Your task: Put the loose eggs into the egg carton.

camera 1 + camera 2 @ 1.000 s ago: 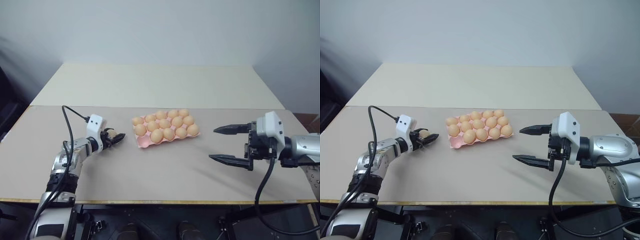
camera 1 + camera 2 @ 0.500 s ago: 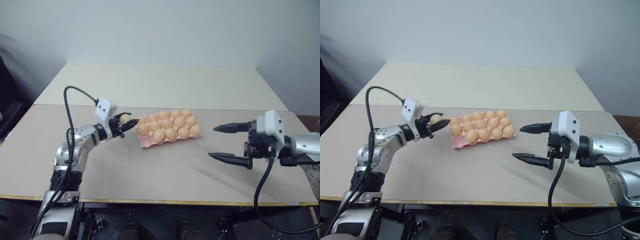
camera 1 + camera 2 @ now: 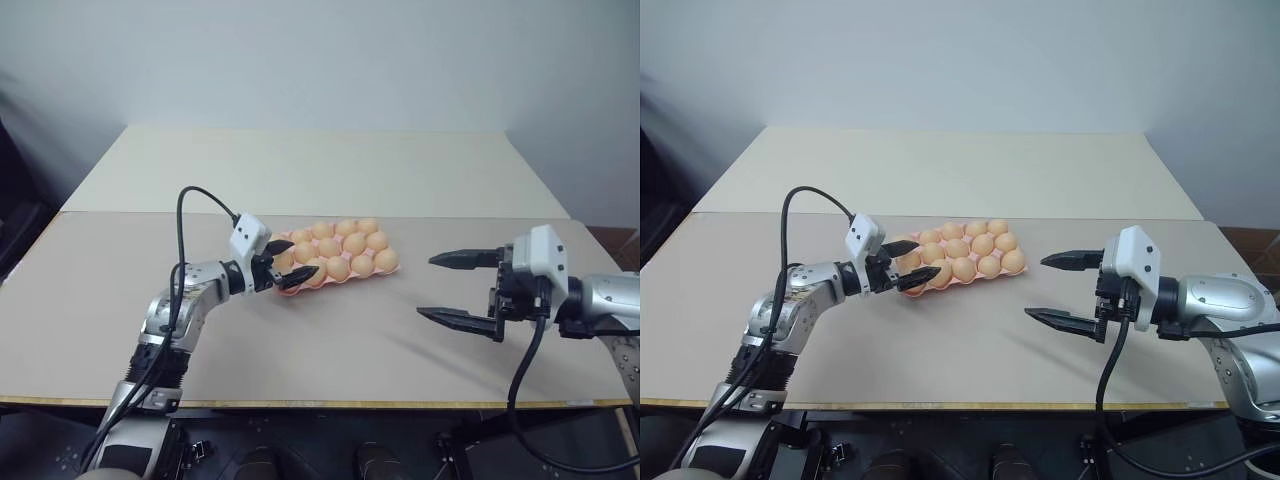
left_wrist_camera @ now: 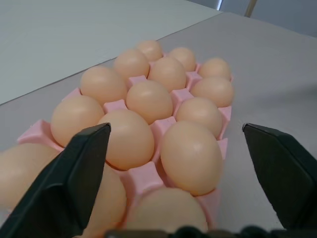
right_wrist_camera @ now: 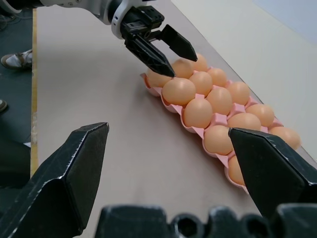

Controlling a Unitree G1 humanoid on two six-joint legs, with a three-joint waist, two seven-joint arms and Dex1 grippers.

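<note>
At the egg carton's (image 3: 330, 262) near-left corner, left claw (image 3: 284, 270) hangs apart, empty, over the eggs (image 4: 190, 156). Judgement: egg just placed; next, withdraw clear. Right of carton, right claw (image 3: 462, 290) apart, empty. Carton mid-tabletop (image 3: 330, 360); roughly fifteen eggs seated, none loose.

The pink moulded egg carton (image 3: 300, 284) has tan oval eggs (image 3: 338, 267) packed cup to cup. The left black two-fingered gripper (image 3: 284, 268) blocks its left end. Bare grey tabletop (image 3: 340, 340) lies open to the right gripper (image 3: 455, 290), well apart.
</note>
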